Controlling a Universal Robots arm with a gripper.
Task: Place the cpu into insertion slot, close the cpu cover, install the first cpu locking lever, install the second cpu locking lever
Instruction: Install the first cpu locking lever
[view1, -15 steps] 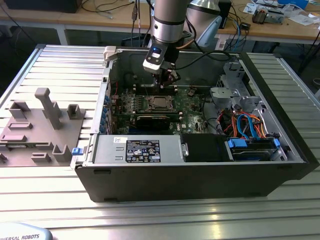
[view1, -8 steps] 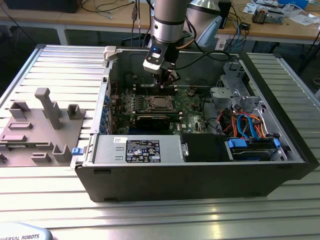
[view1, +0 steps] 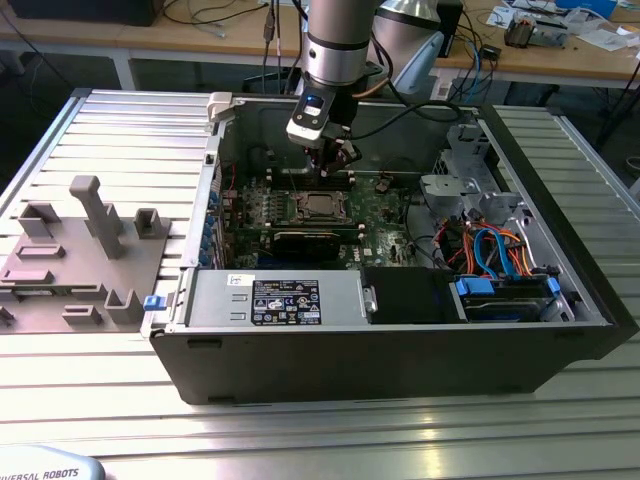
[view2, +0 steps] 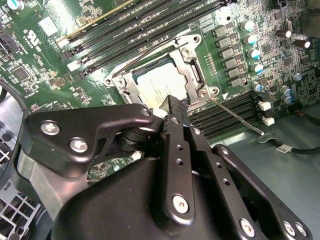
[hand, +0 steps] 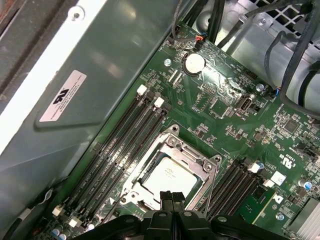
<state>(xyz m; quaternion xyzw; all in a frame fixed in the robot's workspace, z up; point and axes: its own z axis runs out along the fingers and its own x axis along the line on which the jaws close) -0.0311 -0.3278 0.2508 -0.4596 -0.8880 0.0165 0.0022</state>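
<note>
The cpu (view2: 159, 84) (hand: 169, 177) lies flat in the insertion slot (view1: 316, 207), its silver top showing through the window of the cpu cover (view2: 189, 67) (hand: 175, 144), which lies down over it. My gripper (view1: 335, 156) hangs just above the socket's edge. In both wrist views its black fingertips (view2: 171, 106) (hand: 172, 196) are shut together with nothing between them. A thin wire locking lever (view2: 235, 116) runs out from one socket corner across the black memory slots. Another lever (view2: 142, 59) runs along the opposite side of the socket.
The green motherboard (view1: 385, 215) sits inside an open computer case (view1: 400, 350) on a slatted metal table. Long black memory slots (hand: 127, 135) flank the socket. Cables and a drive cage (view1: 490, 250) fill the exterior view's right. A grey fixture (view1: 85, 250) stands at the exterior view's left.
</note>
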